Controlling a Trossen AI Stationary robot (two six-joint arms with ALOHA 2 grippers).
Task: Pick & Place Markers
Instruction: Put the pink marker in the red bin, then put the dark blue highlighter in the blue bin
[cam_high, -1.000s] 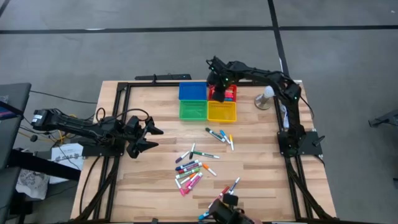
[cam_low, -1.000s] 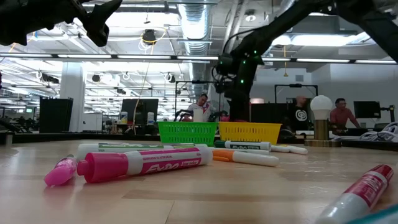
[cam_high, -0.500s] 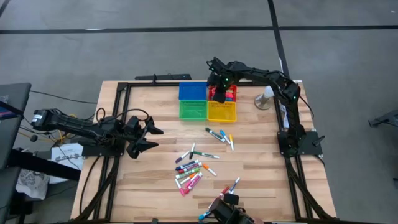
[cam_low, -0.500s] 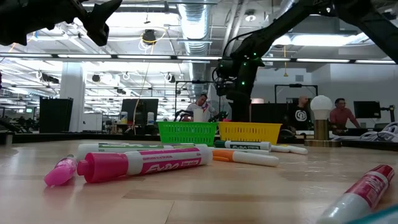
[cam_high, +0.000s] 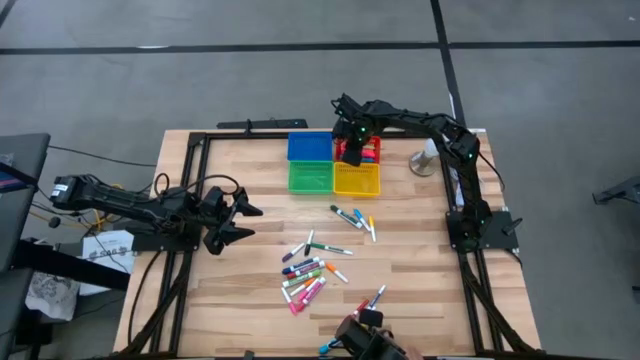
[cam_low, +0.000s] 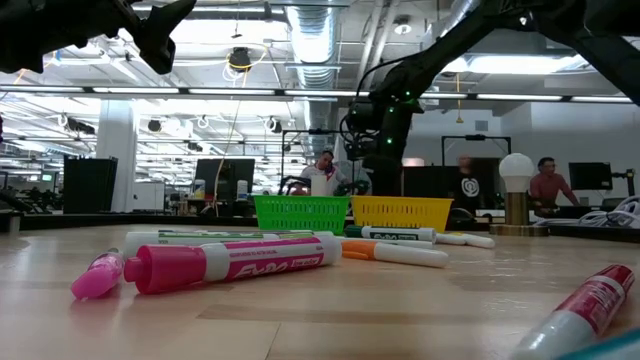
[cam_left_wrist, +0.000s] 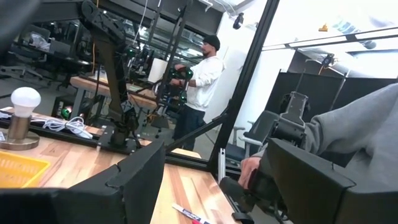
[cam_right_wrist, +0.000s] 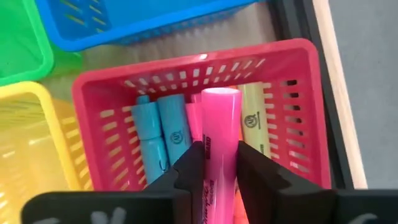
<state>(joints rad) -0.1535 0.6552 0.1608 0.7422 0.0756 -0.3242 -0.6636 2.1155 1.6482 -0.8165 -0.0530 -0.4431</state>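
since a second ago our right claw (cam_right_wrist: 217, 163) has barely shifted above the red tray (cam_right_wrist: 311, 112), pinching a pink marker (cam_right_wrist: 219, 134). we judge this the drop step; next, spread the fingers. left claw (cam_high: 235, 221) waits spread over the surface (cam_high: 420, 290).

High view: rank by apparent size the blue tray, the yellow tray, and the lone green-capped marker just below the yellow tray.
1-2. Blue tray and yellow tray: they look alike in size, so no ranking between them.
3. Green-capped marker: clearly smallest, a thin sliver beside either tray.
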